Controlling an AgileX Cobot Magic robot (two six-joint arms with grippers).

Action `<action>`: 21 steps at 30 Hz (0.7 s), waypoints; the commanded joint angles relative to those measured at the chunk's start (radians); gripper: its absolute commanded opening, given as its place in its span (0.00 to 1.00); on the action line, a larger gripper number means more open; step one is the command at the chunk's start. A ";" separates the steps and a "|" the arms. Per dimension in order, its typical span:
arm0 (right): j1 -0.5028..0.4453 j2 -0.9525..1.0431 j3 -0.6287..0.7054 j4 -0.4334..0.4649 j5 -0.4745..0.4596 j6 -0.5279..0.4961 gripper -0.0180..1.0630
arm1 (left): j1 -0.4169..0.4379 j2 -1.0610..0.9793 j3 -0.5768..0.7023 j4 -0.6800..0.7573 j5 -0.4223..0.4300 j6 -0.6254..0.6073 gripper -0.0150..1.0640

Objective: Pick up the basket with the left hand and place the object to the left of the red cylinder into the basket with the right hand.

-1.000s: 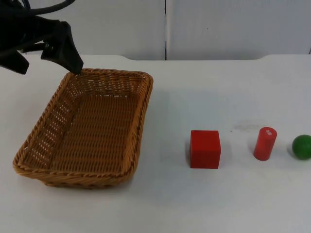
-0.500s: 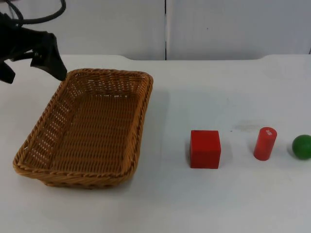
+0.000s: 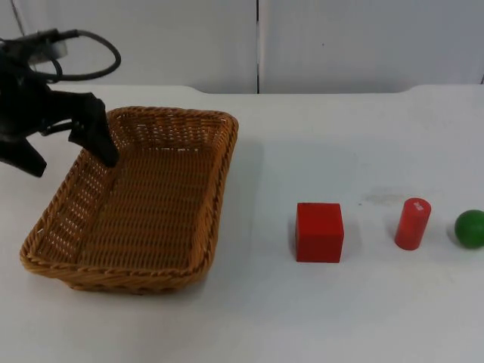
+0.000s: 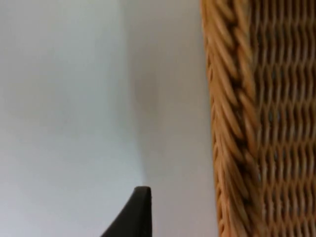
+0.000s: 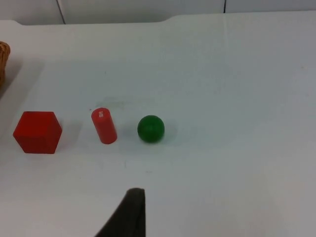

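The brown wicker basket lies on the left half of the table. My left gripper is open astride its left wall near the far corner, one finger inside and the other outside. The left wrist view looks along that woven rim with bare table beside it. A red cube sits left of the upright red cylinder. A green ball lies right of the cylinder. My right gripper waits back over the near table, facing the cube, cylinder and ball.
The white table runs back to the grey partition wall. Open table lies between the basket and the cube. The ball sits near the table's right side.
My left gripper has come forward from the basket's far left corner along the left rim and dropped, so one finger now stands inside the basket. Basket and objects have not moved.
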 commanded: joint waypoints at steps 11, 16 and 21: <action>-0.005 0.000 0.002 -0.004 -0.003 -0.010 0.99 | 0.003 0.041 -0.008 0.008 -0.053 -0.001 0.99; -0.005 0.000 0.002 -0.004 -0.003 -0.010 0.99 | 0.003 0.076 -0.027 0.011 -0.019 0.011 0.99; -0.005 0.000 0.002 -0.004 -0.003 -0.010 0.99 | 0.003 0.088 -0.027 0.011 -0.025 0.011 0.99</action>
